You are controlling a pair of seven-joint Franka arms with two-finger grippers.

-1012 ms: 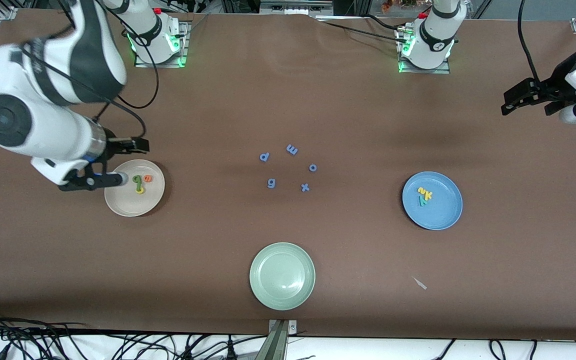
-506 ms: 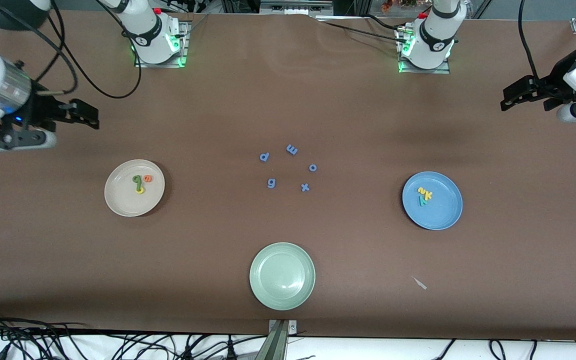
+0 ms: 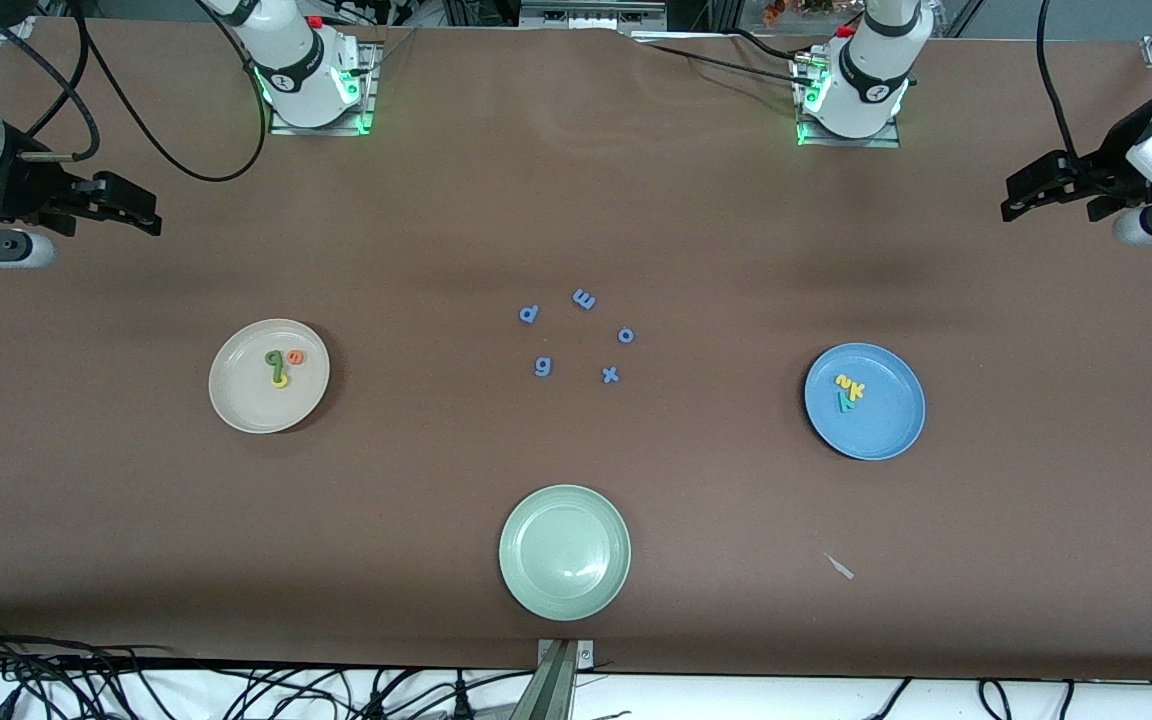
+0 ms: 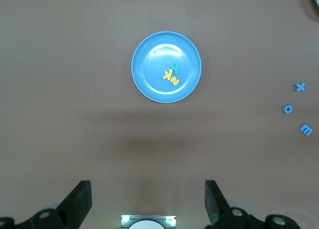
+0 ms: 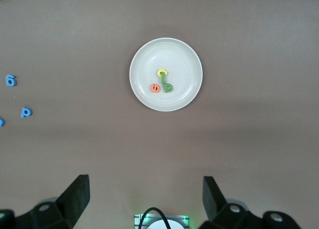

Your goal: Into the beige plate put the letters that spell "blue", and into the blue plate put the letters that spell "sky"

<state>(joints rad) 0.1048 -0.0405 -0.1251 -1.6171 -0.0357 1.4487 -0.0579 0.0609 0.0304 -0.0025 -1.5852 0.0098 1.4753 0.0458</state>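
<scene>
The beige plate lies toward the right arm's end of the table. In it are a green b, a thin green l bar, a yellow u and an orange e. The blue plate lies toward the left arm's end and holds the yellow s and k and a teal y. My right gripper hangs open and empty over bare table at its end. My left gripper hangs open and empty at the other end.
Several periwinkle-blue letters lie scattered mid-table between the two plates. A pale green plate sits nearer the front camera, with nothing in it. A small pale scrap lies nearer the camera than the blue plate.
My right arm has lifted off the beige plate's rim and swung back toward its end of the table, leaving the plate fully in sight. The left arm has barely moved.
</scene>
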